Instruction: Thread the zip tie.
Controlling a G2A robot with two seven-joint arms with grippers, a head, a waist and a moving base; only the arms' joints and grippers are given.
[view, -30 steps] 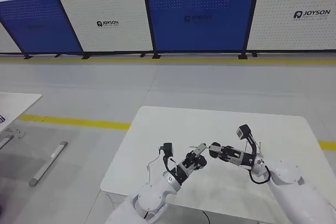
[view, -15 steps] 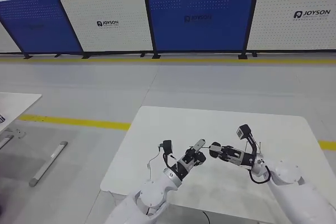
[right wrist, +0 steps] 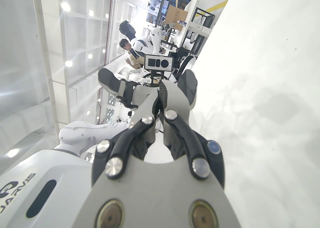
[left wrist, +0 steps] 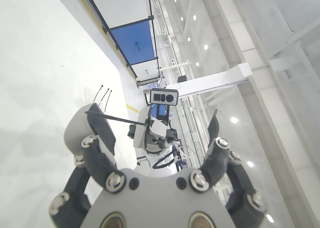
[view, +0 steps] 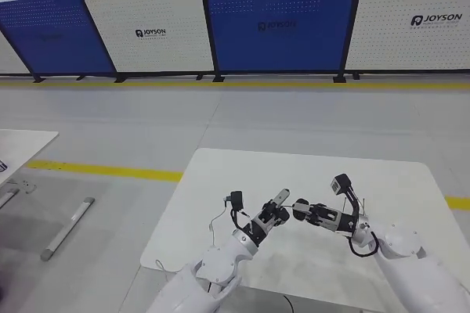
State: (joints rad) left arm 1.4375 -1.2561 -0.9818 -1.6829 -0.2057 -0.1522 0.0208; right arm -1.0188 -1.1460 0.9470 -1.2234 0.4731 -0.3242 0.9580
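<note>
White surface [view: 219,188], both arms low above it. My left tool [view: 280,205] gapes wide and empty. My right tool [right wrist: 160,88], facing it, pinches the zip tie [left wrist: 117,118]. The strap's long axis points leftward, its tip across one left pad [left wrist: 100,124]. Three spare ties [left wrist: 103,94] stick up beyond.

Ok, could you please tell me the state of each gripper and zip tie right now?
left gripper: open wide, holding nothing.
right gripper: shut on the zip tie.
zip tie: straight, unlooped, one end pinched, free end over at the left gripper.
spare zip ties: three, sticking up unlooped beside the right arm.
</note>
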